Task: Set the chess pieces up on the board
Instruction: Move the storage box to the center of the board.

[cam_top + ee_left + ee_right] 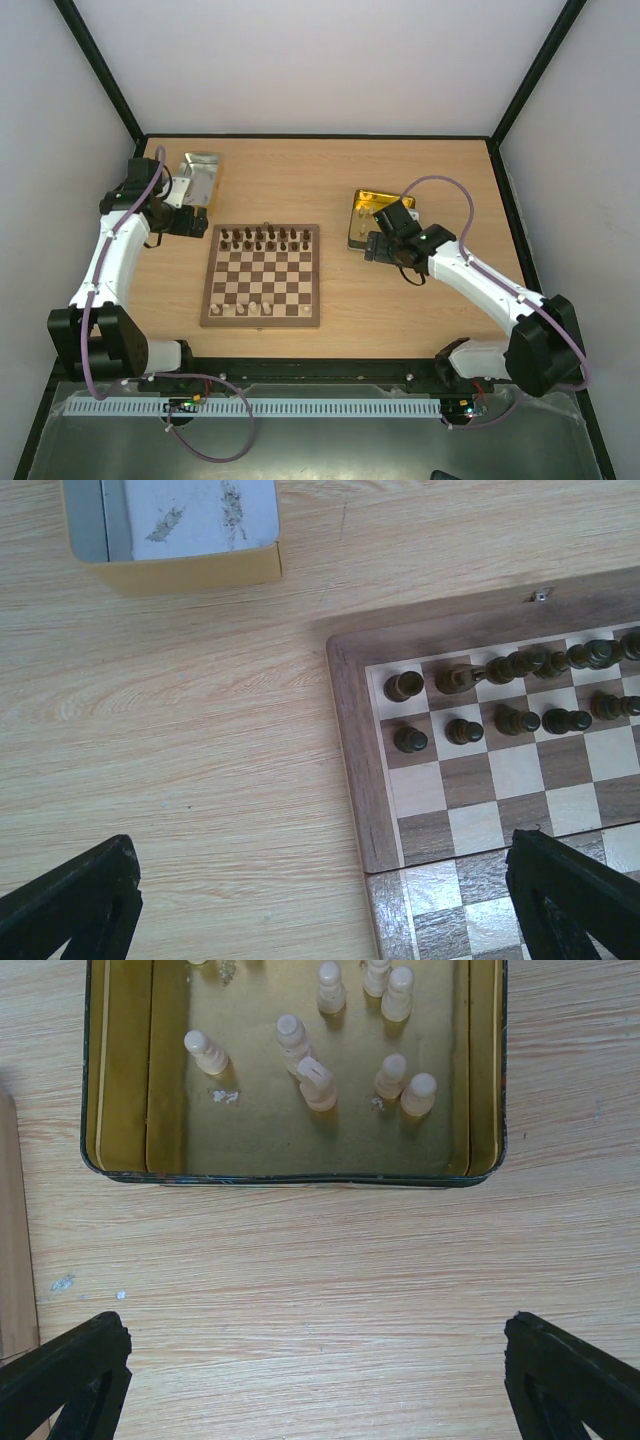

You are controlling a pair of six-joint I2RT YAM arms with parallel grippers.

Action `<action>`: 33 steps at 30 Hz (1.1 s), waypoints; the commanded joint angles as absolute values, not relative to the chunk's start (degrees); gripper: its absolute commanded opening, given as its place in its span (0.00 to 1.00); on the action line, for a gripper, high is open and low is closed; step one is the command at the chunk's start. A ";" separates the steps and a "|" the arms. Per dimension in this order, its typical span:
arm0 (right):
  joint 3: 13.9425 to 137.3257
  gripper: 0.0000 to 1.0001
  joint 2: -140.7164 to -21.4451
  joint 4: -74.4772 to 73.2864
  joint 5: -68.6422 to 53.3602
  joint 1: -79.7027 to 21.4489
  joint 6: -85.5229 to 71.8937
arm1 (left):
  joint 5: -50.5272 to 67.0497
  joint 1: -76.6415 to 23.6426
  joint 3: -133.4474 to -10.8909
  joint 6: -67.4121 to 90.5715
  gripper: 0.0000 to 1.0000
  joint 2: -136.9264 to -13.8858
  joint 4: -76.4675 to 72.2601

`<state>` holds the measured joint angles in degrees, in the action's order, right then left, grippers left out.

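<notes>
Your board [261, 275]: brown-cream checks, brown border, mid-table. Dark pieces [265, 238] fill far rows; few cream pieces [245, 309] on near row. Right wrist shows you loose cream pieces [316, 1084] in gold tray [125, 1110], right of board. Left gripper [322, 905], right gripper [315, 1385]: fingers spread wide, empty.

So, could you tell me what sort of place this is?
Probably a lab robot cell: white panels in a black frame enclose a wooden table, with two arms bolted at its edge.
</notes>
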<state>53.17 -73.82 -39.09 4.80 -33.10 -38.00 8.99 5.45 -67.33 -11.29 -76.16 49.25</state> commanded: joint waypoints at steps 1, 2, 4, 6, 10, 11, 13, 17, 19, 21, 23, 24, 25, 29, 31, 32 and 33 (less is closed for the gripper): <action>51.42 0.98 -71.07 -38.39 5.74 -33.31 -39.35 | 9.84 4.76 -66.84 -10.98 0.99 -75.60 50.95; 51.20 0.97 -70.69 -38.24 5.38 -33.31 -39.39 | 9.84 4.70 -66.88 -11.03 0.99 -75.73 50.93; 51.16 0.98 -70.41 -38.16 4.88 -33.31 -39.39 | 9.84 4.58 -66.84 -10.99 0.99 -75.97 50.74; 51.37 0.98 -70.36 -38.38 4.81 -33.31 -39.64 | 9.84 4.49 -66.65 -10.98 0.99 -76.22 50.45; 51.23 0.98 -69.93 -38.26 4.86 -33.31 -40.38 | 9.58 4.39 -66.66 -11.12 0.99 -76.85 50.29; 51.24 0.97 -69.88 -38.19 4.86 -33.31 -40.47 | 9.51 4.39 -66.70 -11.16 0.99 -76.93 50.25; 51.18 0.98 -69.59 -38.19 4.84 -33.31 -40.46 | 9.39 4.39 -66.71 -11.16 0.99 -77.06 50.23; 51.41 0.98 -69.26 -38.18 4.83 -33.31 -40.39 | 9.23 4.39 -66.27 -11.17 0.99 -76.97 49.98; 51.42 0.97 -69.30 -38.29 4.75 -33.35 -40.43 | 9.23 4.39 -65.74 -11.18 0.99 -76.83 49.77; 51.56 0.98 -69.25 -38.32 4.75 -33.31 -40.31 | 9.14 4.39 -65.30 -11.10 0.99 -76.80 49.50; 51.78 0.98 -69.34 -38.57 4.90 -33.31 -40.04 | 9.23 4.39 -65.22 -10.85 0.99 -76.93 49.27; 51.99 0.98 -69.43 -38.79 5.12 -33.31 -39.99 | 9.23 4.39 -65.28 -10.63 0.99 -77.09 49.04; 52.12 0.98 -69.51 -38.95 5.24 -33.31 -39.90 | 9.11 4.35 -65.61 -10.30 0.99 -77.82 48.84; 52.81 0.97 -69.95 -39.66 5.38 -33.31 -39.74 | 6.41 4.39 -69.43 -9.46 0.99 -83.52 47.76; 53.18 0.98 -69.89 -39.92 5.59 -33.31 -39.72 | 4.38 4.86 -72.23 -8.99 0.99 -87.53 46.37; 53.30 0.98 -69.73 -39.90 5.74 -33.31 -39.75 | 4.18 5.36 -74.35 -8.81 0.98 -90.15 46.29; 53.38 0.98 -69.50 -39.92 5.77 -33.31 -39.62 | 3.80 5.95 -76.55 -8.46 0.98 -92.81 46.39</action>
